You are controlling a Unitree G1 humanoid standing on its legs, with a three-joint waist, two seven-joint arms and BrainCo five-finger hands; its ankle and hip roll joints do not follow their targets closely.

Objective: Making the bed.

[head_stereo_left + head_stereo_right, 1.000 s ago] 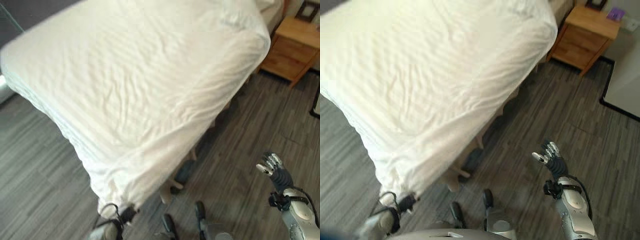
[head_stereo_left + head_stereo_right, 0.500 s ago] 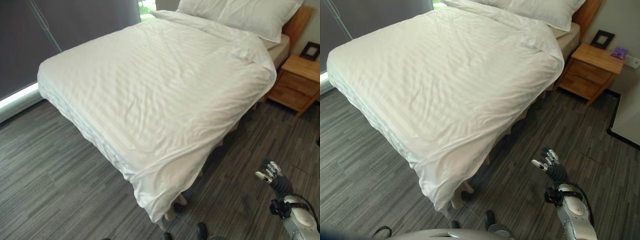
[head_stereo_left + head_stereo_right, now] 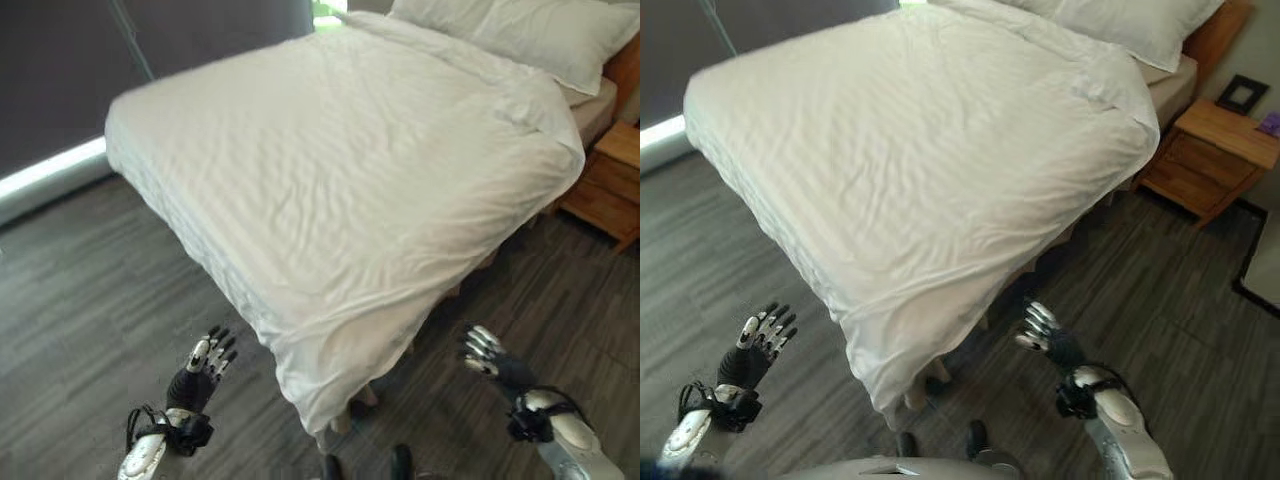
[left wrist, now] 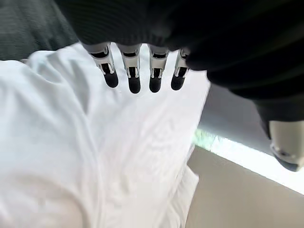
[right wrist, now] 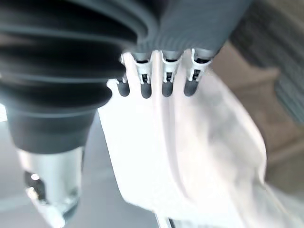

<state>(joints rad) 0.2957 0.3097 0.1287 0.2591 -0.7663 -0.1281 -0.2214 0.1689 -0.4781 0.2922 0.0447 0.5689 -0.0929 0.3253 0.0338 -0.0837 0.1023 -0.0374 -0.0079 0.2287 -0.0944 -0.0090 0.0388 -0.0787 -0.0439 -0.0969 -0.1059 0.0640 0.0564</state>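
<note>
A white duvet (image 3: 340,170) lies spread over the bed, lightly creased, its near corner (image 3: 320,385) hanging down toward the floor. White pillows (image 3: 520,35) rest at the head of the bed. My left hand (image 3: 198,368) hovers open above the floor, left of the hanging corner and apart from it. On the other side of that corner my right hand (image 3: 488,353) is open too, clear of the cloth. Both wrist views look past straight fingers (image 4: 134,78) at the white duvet (image 5: 190,156).
A wooden nightstand (image 3: 1210,155) with a small dark frame (image 3: 1243,93) stands right of the bed's head. Grey plank floor (image 3: 90,300) runs round the bed. A dark wall (image 3: 60,70) with a bright strip at its foot lies to the left.
The camera has swung, shifting the whole picture. My left hand has come up into view at the lower left. My right hand has moved left, nearer the duvet's hanging corner.
</note>
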